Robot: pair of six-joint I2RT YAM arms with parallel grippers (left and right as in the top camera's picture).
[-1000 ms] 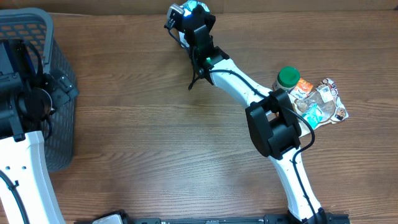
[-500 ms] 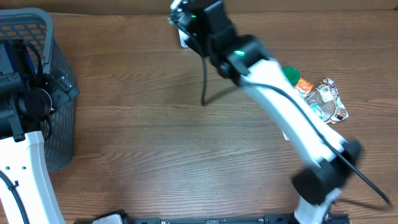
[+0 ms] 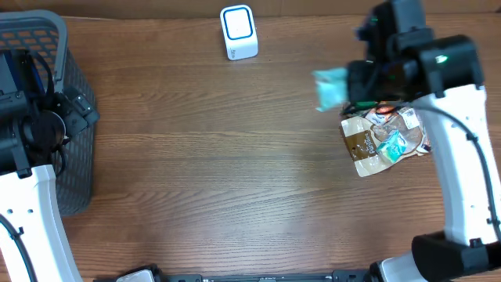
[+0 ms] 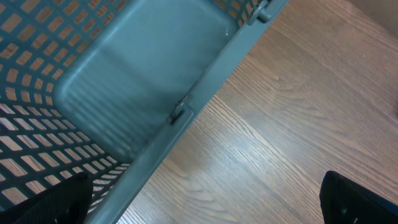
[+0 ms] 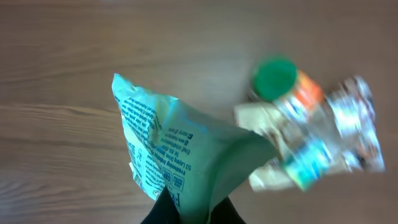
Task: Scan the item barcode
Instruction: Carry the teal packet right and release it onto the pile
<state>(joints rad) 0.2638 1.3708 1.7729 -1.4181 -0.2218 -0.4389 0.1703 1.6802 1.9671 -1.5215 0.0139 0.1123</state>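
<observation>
Right gripper (image 5: 189, 210) pinching green packet (image 5: 180, 155) above item pile (image 3: 387, 137); scanner (image 3: 239, 33) well apart leftward. Left gripper (image 4: 202, 205) spread over basket (image 4: 124, 81).

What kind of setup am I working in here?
Likely a mock shop checkout on a wooden table: a white barcode scanner, a grey shopping basket, and a pile of packaged groceries.

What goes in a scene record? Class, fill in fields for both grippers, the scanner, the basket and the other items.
Left gripper: open, empty, above basket rim
Right gripper: shut on green packet, held aloft
Scanner: white, far table edge
Basket: grey, far left
Other items: green-lidded jar, brown pouch, wrappers, on right
</observation>
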